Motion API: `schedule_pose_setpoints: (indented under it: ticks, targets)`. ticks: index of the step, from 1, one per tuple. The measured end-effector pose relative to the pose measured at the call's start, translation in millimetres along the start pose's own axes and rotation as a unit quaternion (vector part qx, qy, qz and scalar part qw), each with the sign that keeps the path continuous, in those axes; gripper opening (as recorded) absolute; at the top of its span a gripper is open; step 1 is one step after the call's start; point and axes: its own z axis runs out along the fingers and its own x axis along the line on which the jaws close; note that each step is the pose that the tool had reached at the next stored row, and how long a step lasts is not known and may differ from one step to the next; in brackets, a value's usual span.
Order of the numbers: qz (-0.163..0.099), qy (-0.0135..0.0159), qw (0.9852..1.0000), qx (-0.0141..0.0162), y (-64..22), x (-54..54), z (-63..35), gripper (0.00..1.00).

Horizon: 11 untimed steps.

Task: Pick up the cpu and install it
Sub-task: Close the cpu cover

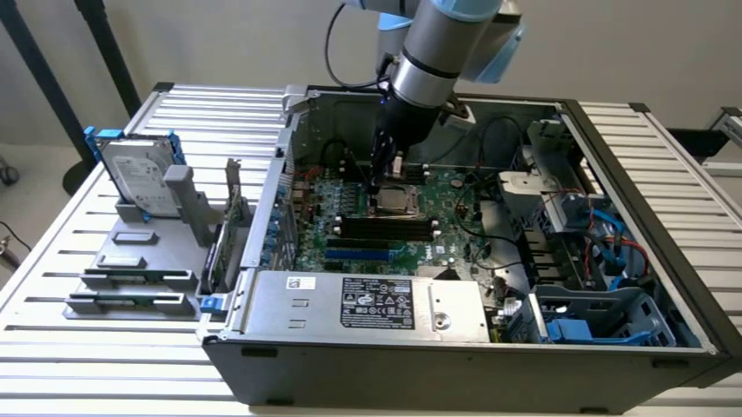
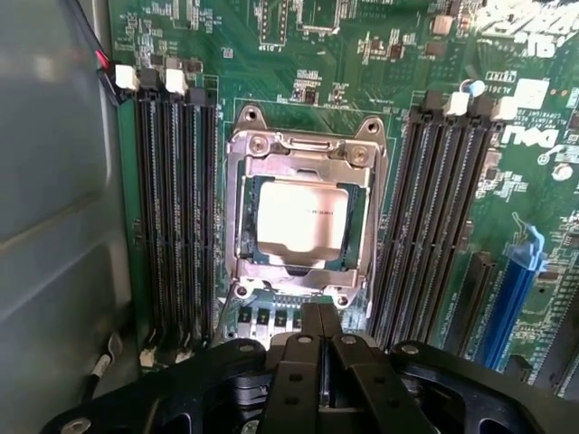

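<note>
Now the gripper (image 2: 321, 310) hangs low over the motherboard (image 2: 362, 54), its fingers pressed together and holding nothing. The cpu (image 2: 301, 215) lies flat in the socket (image 2: 240, 181) just beyond the fingertips, apart from them. Black memory slots (image 2: 172, 226) flank the socket on both sides. All of it sits inside the open case (image 1: 464, 373).

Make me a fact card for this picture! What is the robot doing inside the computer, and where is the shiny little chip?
place: open grey metal computer case on a slatted metal table
tool: black two-fingered tool, shut, holding nothing, hovering just above the socket
cpu: small square chip with a shiny silver top, lying in the silver metal socket frame
board: green motherboard, with long black memory slots on both sides of the socket
outside the case: silver hard drive in a blue frame, at the exterior view's left
</note>
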Motion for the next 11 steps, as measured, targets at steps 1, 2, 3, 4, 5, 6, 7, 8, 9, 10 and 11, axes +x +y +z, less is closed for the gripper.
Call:
schedule_pose_setpoints:
  ticks: [1,2,3,4,5,6,7,8,9,10,11]
  targets:
    - [0.0,0.0008,1.0,-0.0001,0.0,0.0,1.6,0.11]
    - [0.0,0.0021,1.0,-0.0002,0.3,0.0,2.9,0.11]
    - [0.0,0.0036,1.0,-0.0002,0.6,0.0,4.0,0.11]
    - [0.0,0.0052,1.0,-0.0003,0.8,0.1,5.0,0.11]
    - [-0.001,0.0069,1.0,-0.0004,1.1,0.2,5.9,0.11]
    - [-0.001,0.0087,1.0,-0.0005,1.4,0.3,6.9,0.11]
    - [-0.001,0.0105,0.9999,-0.0006,1.6,0.5,7.8,0.11]
    - [-0.001,0.0125,0.9999,-0.0008,1.9,0.7,8.8,0.11]
    - [-0.001,0.0142,0.9999,-0.0009,2.2,1.0,9.8,0.11]
    - [-0.002,0.016,0.9999,-0.001,2.4,1.1,10.6,0.11]
    - [-0.002,0.0176,0.9998,-0.0011,2.7,1.1,11.5,0.11]
